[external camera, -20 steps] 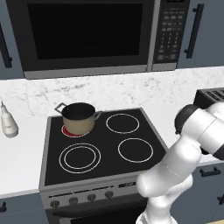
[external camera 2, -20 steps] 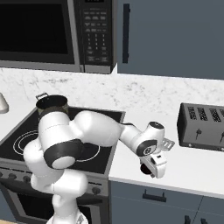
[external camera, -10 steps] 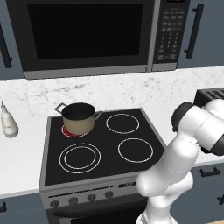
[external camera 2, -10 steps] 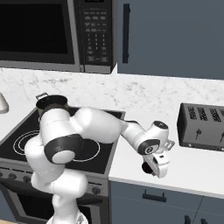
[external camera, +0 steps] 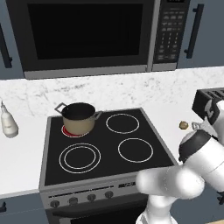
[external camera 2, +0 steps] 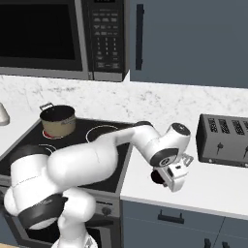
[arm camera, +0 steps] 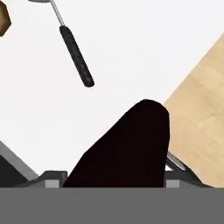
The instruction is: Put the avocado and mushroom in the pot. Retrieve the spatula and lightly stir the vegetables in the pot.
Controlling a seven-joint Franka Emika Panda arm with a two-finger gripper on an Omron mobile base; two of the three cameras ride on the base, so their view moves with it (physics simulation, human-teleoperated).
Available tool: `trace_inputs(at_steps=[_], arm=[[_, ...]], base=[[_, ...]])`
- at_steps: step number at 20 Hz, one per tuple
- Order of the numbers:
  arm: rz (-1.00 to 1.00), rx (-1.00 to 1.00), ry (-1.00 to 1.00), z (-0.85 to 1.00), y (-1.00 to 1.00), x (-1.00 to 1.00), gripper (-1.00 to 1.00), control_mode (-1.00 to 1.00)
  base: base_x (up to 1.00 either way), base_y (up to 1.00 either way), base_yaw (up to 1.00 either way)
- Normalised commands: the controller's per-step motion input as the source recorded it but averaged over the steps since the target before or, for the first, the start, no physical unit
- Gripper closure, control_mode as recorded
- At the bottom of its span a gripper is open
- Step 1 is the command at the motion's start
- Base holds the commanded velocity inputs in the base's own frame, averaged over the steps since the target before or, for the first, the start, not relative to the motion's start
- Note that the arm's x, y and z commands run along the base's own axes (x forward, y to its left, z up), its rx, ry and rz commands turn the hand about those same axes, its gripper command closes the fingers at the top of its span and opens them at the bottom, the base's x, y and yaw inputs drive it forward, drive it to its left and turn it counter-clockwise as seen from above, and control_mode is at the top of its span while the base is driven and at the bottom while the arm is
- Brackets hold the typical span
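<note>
A dark, oblong avocado [arm camera: 127,144] fills the gap between my fingers, and my gripper [arm camera: 113,175] is shut on it, low over the white counter near its front edge. From the right base camera the gripper [external camera 2: 168,178] hangs between stove and toaster, the avocado [external camera 2: 156,177] dark at its side. The spatula [arm camera: 76,57] lies on the counter beyond, black handle toward me. A brown mushroom [arm camera: 3,22] sits past it, also seen as a mushroom [external camera: 183,126] right of the stove. The tan pot [external camera: 78,117] stands on the back left burner, which glows red.
A black toaster [external camera 2: 225,140] stands at the right of the counter, close to the hand. A white bottle [external camera: 8,122] stands left of the stove [external camera: 131,151]. The microwave [external camera: 87,35] hangs above. Wooden floor [arm camera: 205,109] shows past the counter's edge.
The elbow and forearm have swung down and away from the toaster while the hand stays low at the same spot on the counter. The pot has not moved.
</note>
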Motion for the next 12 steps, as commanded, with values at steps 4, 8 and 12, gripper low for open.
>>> trace_inputs(at_steps=[4, 8, 12], arm=[[0.2, -0.06, -0.17, 0.54, 1.0, 0.0, 1.0, -1.0], [0.24, -0.06, -0.09, 0.49, 1.0, 0.01, 1.0, -1.0], [0.23, -0.09, -0.03, 0.44, 1.0, 0.09, 1.0, -1.0]], base=[[0.0, 0.0, 0.0], [0.0, 0.0, 0.0], [0.0, 0.0, 0.0]])
